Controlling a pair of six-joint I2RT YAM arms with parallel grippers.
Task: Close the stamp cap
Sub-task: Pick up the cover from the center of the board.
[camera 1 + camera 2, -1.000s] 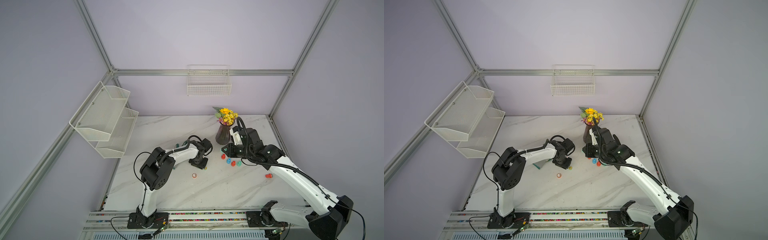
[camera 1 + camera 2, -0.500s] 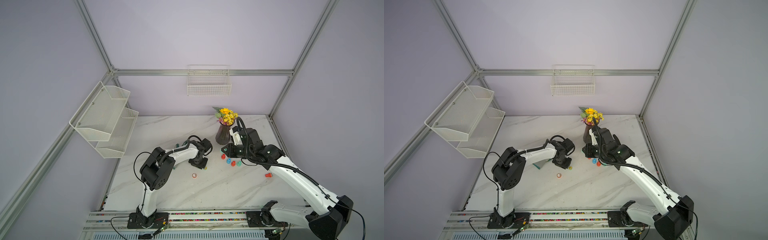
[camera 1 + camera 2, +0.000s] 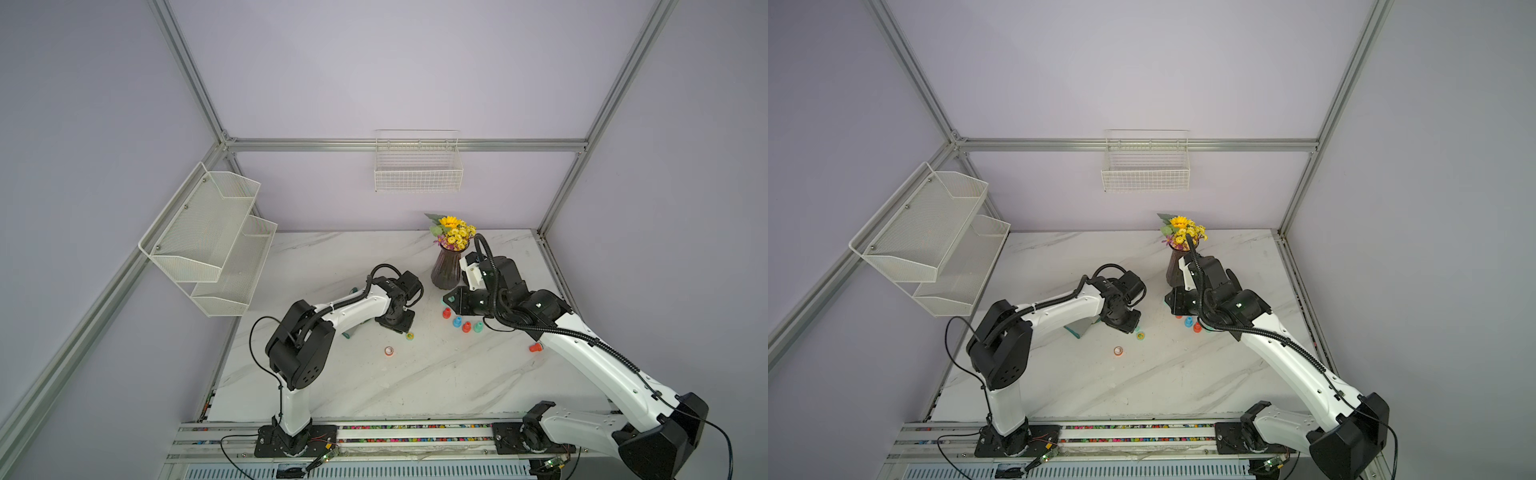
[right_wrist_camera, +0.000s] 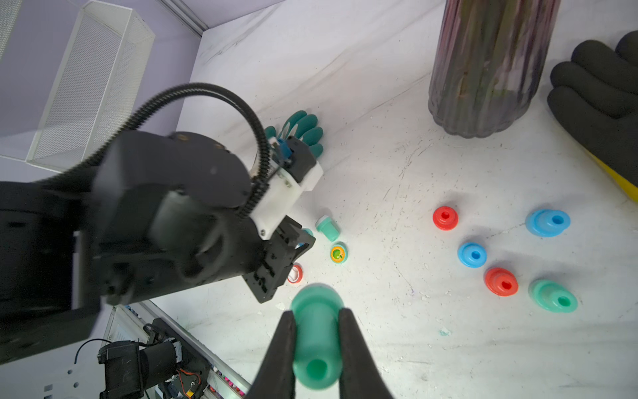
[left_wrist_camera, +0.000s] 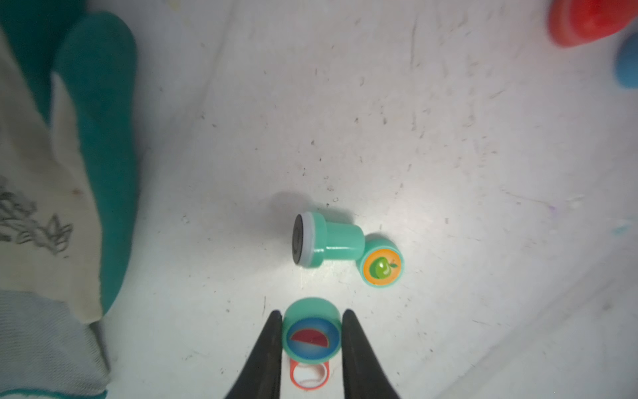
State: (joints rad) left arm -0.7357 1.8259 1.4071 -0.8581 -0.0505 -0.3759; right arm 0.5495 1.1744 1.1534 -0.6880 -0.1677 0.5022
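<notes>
Halfway there: pinching teal watermelon cap (image 5: pixel 312 340) in left gripper (image 5: pixel 312 312), clamping teal stamp (image 4: pixel 316 342) in right gripper (image 4: pixel 316 312); not yet pressed together.

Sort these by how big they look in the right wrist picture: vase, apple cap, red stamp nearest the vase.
The vase, then red stamp, then apple cap. The vase is cropped but clearly largest.

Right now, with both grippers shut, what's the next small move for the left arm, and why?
Probably lift the watermelon cap off the table toward the right arm: the left gripper is shut on it, and the right gripper holds a teal stamp clear of the table.
</notes>
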